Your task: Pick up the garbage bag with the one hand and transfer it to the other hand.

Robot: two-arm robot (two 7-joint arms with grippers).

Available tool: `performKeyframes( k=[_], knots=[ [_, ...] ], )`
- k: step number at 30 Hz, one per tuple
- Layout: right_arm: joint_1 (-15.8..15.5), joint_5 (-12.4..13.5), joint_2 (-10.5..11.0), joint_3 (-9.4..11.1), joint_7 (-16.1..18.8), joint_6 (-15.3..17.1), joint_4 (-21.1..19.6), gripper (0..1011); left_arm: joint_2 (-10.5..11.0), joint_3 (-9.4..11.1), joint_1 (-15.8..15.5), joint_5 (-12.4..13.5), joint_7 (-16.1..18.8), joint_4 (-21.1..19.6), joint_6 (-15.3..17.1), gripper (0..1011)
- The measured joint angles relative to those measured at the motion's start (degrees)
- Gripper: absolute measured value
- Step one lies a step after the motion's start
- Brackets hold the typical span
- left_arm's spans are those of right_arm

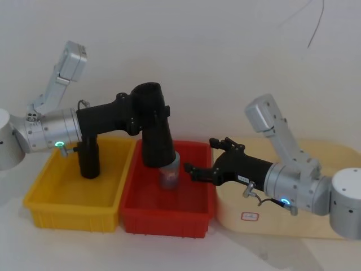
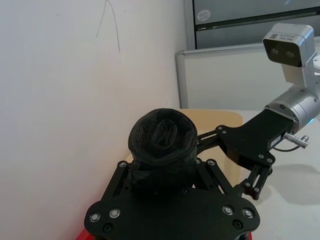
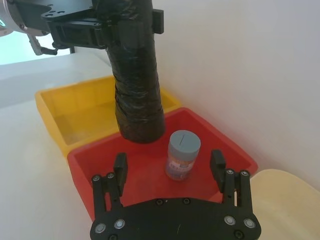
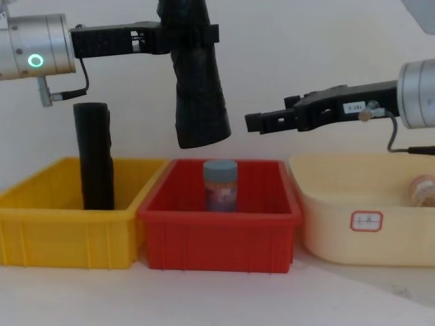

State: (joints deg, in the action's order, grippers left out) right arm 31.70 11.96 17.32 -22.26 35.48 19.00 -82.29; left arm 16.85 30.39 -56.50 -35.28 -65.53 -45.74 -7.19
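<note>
Garbage bag (image 4: 198,95) hangs nearly upright in the air over the red bin (image 4: 217,238), flared end down, just above a small jar (image 4: 220,185). Left gripper (image 4: 185,35), arm stretched level, is clamped round the bag's upper part. At the bag's three o'clock, right gripper (image 4: 253,122) points level towards it, jaws apart, not touching.

- garbage bag (image 4: 198,88): glossy black
- skinny cylinder (image 4: 96,156): black too
- yellow bin (image 4: 61,238), red bin (image 4: 217,241), both plain
- tub (image 4: 340,231): cream, little red-edged white label (image 4: 366,221)
- jar (image 4: 220,190): grey-blue lid (image 4: 220,167), busy bluish print
</note>
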Motion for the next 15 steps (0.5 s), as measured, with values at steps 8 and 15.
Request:
performKeyframes(
  k=[8,15],
  knots=[
    [1.44,-0.36,-0.59,-1.39,-0.18,0.86,0.95,1000,-0.06,0.05,-0.07,-0.04,-0.09,0.12,0.00,371],
    [2.60,-0.37,-1.06,-2.50,0.10,1.08,1.36,1000,-0.10,0.10,-0.11,-0.04,-0.13,0.17,0.00,371]
  ],
)
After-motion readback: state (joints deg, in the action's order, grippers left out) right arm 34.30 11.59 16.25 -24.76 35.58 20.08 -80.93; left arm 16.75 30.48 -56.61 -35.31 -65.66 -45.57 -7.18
